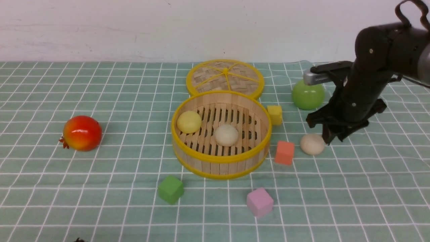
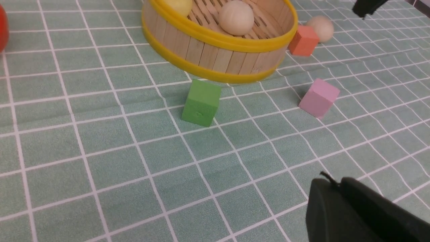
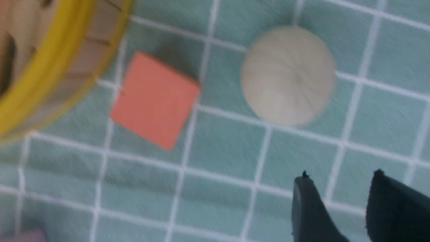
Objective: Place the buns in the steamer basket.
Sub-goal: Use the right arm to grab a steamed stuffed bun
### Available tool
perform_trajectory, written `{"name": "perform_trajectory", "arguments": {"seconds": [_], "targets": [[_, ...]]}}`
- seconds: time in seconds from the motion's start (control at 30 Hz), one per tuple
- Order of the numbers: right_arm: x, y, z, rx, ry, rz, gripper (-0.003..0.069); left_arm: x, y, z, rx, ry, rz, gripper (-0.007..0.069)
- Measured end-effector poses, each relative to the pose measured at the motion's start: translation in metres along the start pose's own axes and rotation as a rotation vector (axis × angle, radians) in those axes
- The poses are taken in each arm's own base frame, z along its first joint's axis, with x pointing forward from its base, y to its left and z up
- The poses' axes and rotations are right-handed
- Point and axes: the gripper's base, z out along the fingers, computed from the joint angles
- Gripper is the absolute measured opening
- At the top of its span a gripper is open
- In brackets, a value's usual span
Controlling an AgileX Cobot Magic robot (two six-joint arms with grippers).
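The steamer basket stands mid-cloth and holds a pale yellow bun and a cream bun. A third bun, beige-cream, lies on the cloth to the basket's right, beyond an orange cube. My right gripper hangs just right of that bun and points down. In the right wrist view the right gripper is open and empty, with the bun ahead of its tips and apart from them. My left gripper is shut and empty, low over the cloth near the front.
The flat woven lid lies behind the basket. A green apple sits behind the right gripper, and a red pomegranate lies far left. Cubes ring the basket: yellow, orange, green and pink.
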Motion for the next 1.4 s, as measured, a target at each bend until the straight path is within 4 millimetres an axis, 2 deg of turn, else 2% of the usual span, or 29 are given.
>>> {"name": "perform_trajectory", "arguments": {"seconds": [0.23,0.47,0.87,1.1,1.23,1.33,1.4], "targets": [[-0.012,-0.003,0.012,-0.052,-0.107,0.065,0.0271,0.000,0.000,0.000,0.000,0.000,0.000,0.0036],[-0.013,-0.004,0.037,-0.056,-0.099,0.078,0.0290,0.000,0.000,0.000,0.000,0.000,0.000,0.0036],[-0.013,-0.006,0.053,-0.044,-0.101,0.068,0.0287,0.000,0.000,0.000,0.000,0.000,0.000,0.0036],[-0.013,-0.007,0.058,-0.038,-0.095,0.047,0.0174,0.000,0.000,0.000,0.000,0.000,0.000,0.0036],[-0.012,-0.007,0.055,-0.036,-0.089,0.006,0.0046,0.000,0.000,0.000,0.000,0.000,0.000,0.0036],[-0.012,-0.006,0.043,-0.037,-0.094,-0.009,0.0007,0.000,0.000,0.000,0.000,0.000,0.000,0.0036],[-0.013,-0.003,0.025,-0.051,-0.120,-0.011,0.0007,0.000,0.000,0.000,0.000,0.000,0.000,0.0036]]}}
